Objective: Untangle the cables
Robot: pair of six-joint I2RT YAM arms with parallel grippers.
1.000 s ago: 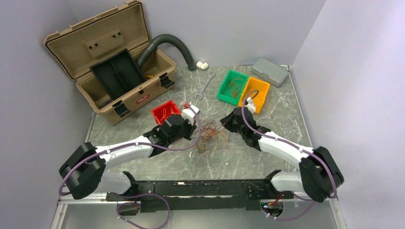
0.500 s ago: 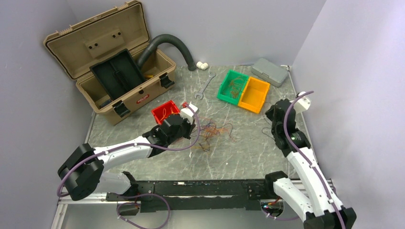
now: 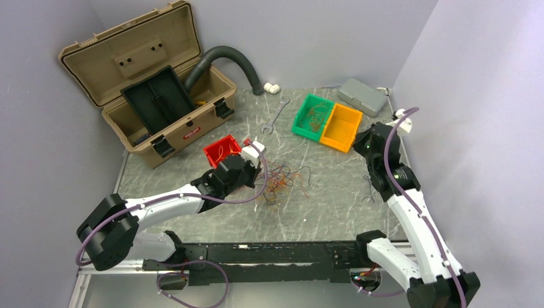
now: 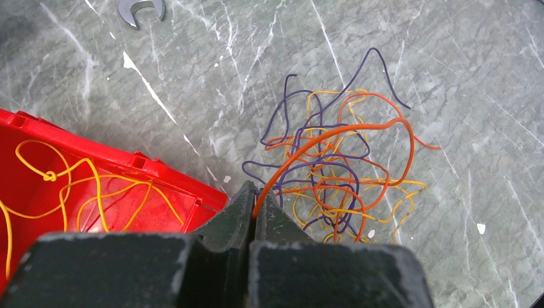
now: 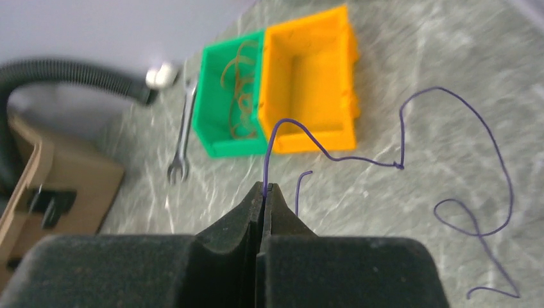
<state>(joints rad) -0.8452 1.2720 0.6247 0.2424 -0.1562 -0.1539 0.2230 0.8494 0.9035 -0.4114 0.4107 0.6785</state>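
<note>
Grips a smooth orange wire (image 4: 321, 140) in the left tool (image 4: 255, 199), with jaws pressed together on its near end, right at the corner of the red bin (image 4: 115, 154). Arches up out of the jaws and away from the red bin, over the tangle (image 4: 333, 183), then curls back down into it on the far side. Finds the tangle lying on the stone-patterned tabletop (image 4: 449, 64) just beside the red bin: thin, round, plastic-coated strands in orange, yellow and dark purple, looped loosely through one another rather than knotted hard, as far as can be judged.

Pinches a single purple wire (image 5: 399, 165) in the right tool (image 5: 263, 189), with jaws likewise together, well apart from the red bin on the far side of the tangle. Trails limp and wavy above the tabletop, apparently free of the tangle.

Probably calls for a pull by the left arm, the nearer one, back along the orange wire's long axis toward the red bin, slowly, to avoid dragging the springy loops along.
</note>
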